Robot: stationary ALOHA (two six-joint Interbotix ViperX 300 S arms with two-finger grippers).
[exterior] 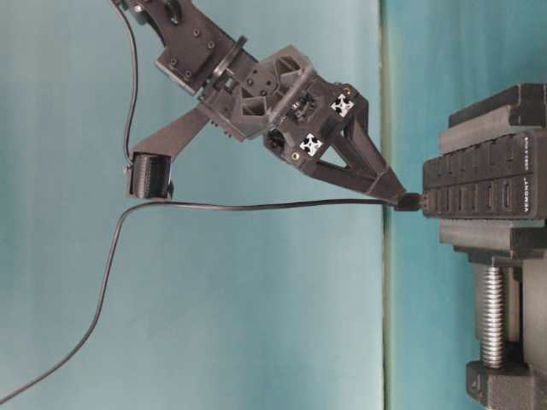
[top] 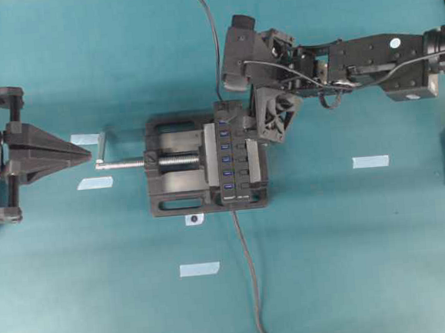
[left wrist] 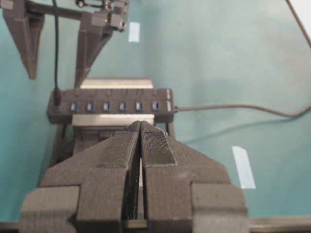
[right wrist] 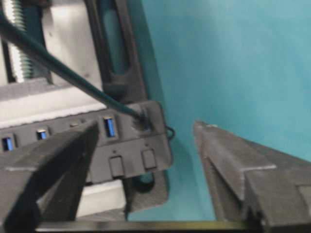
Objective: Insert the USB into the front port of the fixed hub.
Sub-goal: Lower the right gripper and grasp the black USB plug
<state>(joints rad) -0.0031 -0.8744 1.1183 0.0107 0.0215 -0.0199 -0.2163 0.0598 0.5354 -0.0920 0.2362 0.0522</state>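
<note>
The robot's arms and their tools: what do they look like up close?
Both arms are matte black plastic. Each tool, left and right, ends in two long wedge-shaped fingers with ribbed pads. The right wrist carries black-and-white square markers, thin black wires and a boxy camera.

Black vise (top: 178, 175) sits at middle of teal table (top: 353, 264), silver screw handle (top: 122, 163) pointing toward left edge. Four pale blue tape strips on table: one (top: 85, 139) just above handle's end, one (top: 94, 183) just below it, one (top: 199, 269) toward near edge below vise, one (top: 370, 162) toward right edge. Small white marker with dark dot (top: 194, 219) lies just below vise's lower side.
</note>
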